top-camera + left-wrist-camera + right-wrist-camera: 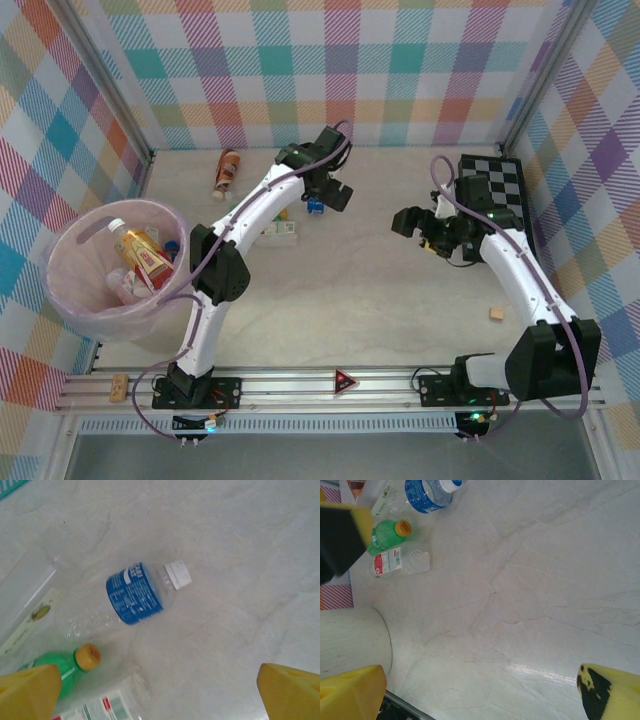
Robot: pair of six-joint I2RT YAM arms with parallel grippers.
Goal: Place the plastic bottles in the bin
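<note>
Blue-label bottle (140, 592) is on its side on the counter (240, 555), right of the bin (75, 300) and further back. Green bottle (60, 667) and a clear red-label one (100, 705) lie just beside it.

Left claw (160, 692) hangs over that patch, spread wide, nothing between the fingers. Looks lined up for a drop onto the blue one. Its cap side is bare counter, so there's free room for one finger. The green bottle crowds the other side and could get nudged.

Right claw (480, 695) is also wide and empty, further from the bin, clear of the left arm.

Bin sits at the counter's left edge with a wide rim and a few bottles (140, 255) inside. Route from the patch to the bin looks like open counter. One orange-label bottle (227, 170) lies beyond the bin, near the back wall.
</note>
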